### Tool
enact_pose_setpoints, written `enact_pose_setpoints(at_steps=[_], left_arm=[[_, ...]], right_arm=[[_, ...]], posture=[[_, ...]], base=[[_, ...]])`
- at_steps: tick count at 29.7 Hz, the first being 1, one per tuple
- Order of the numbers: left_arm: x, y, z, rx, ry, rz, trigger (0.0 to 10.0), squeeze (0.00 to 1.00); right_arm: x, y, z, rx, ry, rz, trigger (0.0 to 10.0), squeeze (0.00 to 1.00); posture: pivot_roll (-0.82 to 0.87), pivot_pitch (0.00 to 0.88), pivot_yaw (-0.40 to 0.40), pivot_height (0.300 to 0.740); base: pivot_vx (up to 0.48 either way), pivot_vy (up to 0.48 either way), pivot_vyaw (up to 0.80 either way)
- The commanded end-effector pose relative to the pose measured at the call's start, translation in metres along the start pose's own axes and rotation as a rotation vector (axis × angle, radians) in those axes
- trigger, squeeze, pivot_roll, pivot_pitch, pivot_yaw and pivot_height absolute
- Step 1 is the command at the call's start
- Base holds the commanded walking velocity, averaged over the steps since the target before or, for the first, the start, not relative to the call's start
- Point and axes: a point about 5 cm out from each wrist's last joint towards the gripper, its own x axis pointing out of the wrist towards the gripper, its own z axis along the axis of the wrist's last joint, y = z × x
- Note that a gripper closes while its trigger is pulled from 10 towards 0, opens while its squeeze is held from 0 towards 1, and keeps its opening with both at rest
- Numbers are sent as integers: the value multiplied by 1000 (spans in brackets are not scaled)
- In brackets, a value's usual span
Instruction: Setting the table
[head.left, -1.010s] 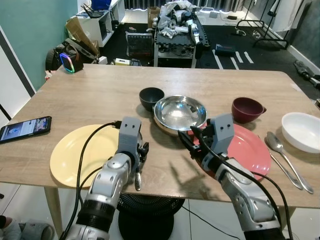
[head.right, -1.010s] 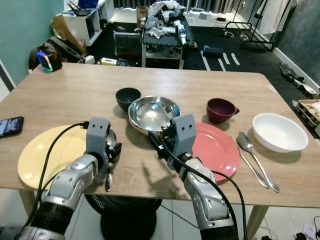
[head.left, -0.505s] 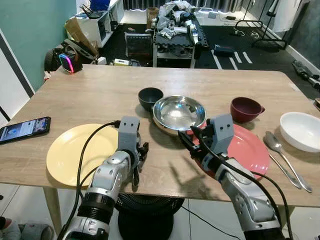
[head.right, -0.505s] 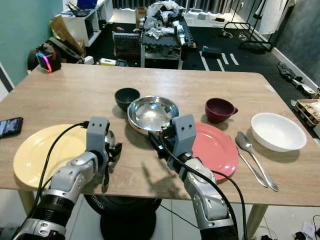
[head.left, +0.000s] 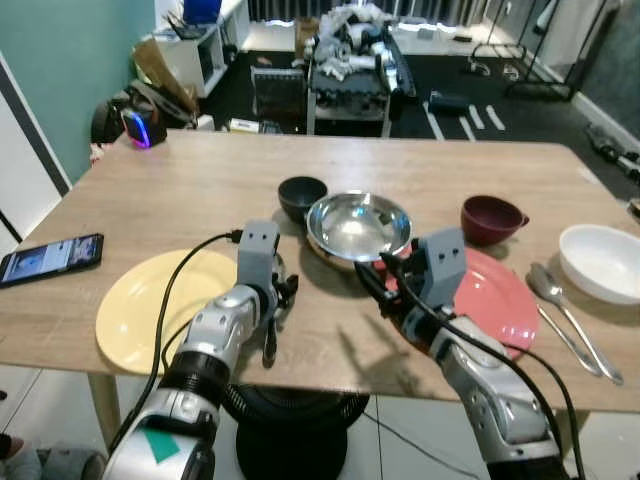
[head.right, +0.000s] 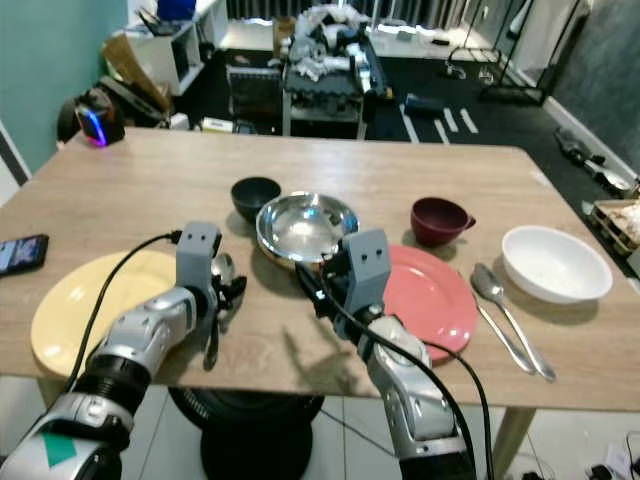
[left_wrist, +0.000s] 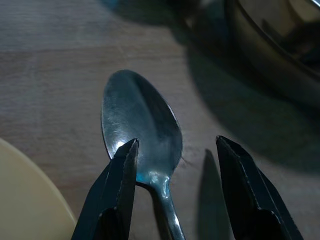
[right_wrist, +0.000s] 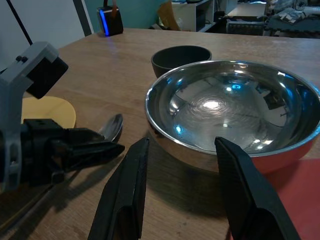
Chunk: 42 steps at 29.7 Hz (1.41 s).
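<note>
Left wrist view: left tool (left_wrist: 172, 190) spread astride spoon (left_wrist: 140, 120); right wrist view: right tool (right_wrist: 182, 190) spread before steel bowl (right_wrist: 235, 107).

Wooden table (head.right: 420, 170). Left gripper (head.right: 228, 297) low over spoon (head.right: 215, 318), just right of yellow plate (head.right: 75, 315); finger gap unclear. Right gripper (head.right: 312, 287) beside steel bowl (head.right: 306, 226), fingers apart (nothing held). Dark bowl (head.right: 255, 196), maroon cup (head.right: 440, 220), red plate (head.right: 435, 300), white bowl (head.right: 555, 262), spoon and another thin utensil further right. Phone (head.right: 20, 253) at left edge.
</note>
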Motion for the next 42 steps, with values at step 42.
enact_pose_setpoints(at_steps=[42], left_arm=[[7,-33,20,189,-138,-30,10000,0]], right_arm=[[2,4,-2,3,-3,-11,10000,0]], posture=[[-7,24,114,740]], base=[[0,0,0]])
